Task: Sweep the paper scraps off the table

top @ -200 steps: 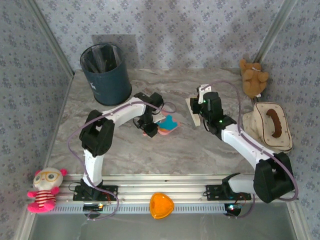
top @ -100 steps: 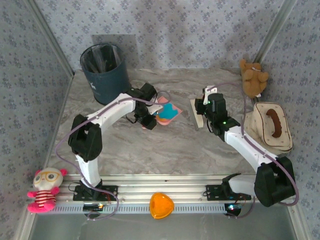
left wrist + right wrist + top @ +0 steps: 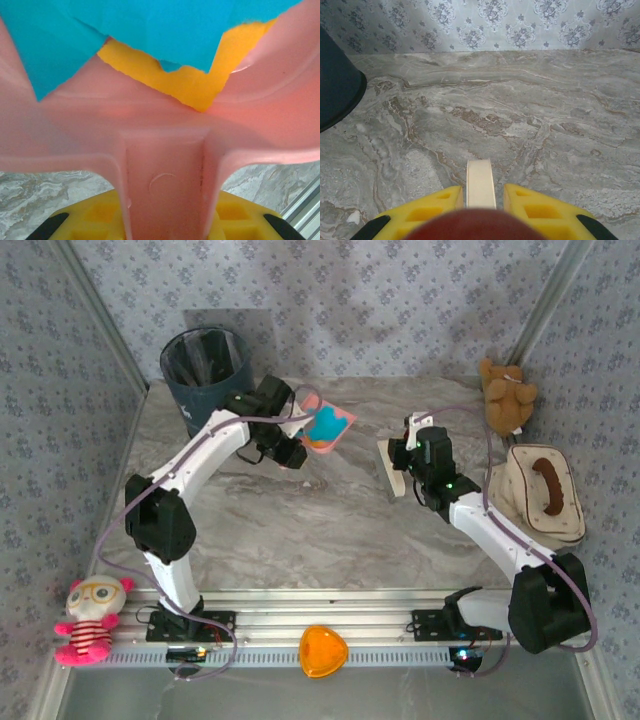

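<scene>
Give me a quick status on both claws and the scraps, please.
Left claw shut on pink dustpan. Right claw shut on cream tool. Paper scraps in dustpan, near bin. No obstacle seen.

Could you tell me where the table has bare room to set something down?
The widest bare patch of the table lies from the dustpan and brush down to the near rail. A narrower strip runs along the back wall between the bin and the teddy bear. The right edge is crowded: bear and beige bag.
</scene>
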Robot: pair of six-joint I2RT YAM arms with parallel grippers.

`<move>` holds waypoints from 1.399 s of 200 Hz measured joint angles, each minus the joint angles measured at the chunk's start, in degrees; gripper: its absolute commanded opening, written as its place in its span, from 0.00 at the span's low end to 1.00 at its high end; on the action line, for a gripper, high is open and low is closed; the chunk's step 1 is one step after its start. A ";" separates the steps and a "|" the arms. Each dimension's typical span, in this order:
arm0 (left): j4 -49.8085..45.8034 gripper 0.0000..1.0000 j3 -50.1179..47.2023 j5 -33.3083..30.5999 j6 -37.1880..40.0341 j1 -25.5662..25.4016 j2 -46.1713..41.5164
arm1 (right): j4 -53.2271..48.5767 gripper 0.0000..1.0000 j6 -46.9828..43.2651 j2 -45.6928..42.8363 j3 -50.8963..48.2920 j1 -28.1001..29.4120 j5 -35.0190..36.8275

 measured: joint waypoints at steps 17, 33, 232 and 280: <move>-0.15 0.00 1.86 1.16 -0.57 1.22 -0.02 | -0.09 0.00 0.00 0.00 -0.02 0.00 -0.33; -0.22 0.00 3.65 2.27 -1.29 2.38 -0.09 | -0.17 0.00 0.00 0.00 -0.02 0.00 -0.46; 6.93 0.00 20.09 18.60 -23.78 20.35 0.68 | -0.85 0.00 0.17 1.36 0.00 0.04 -2.08; 16.31 0.00 15.39 22.95 -33.27 24.24 0.59 | -1.16 0.00 0.20 1.75 0.00 0.04 -2.34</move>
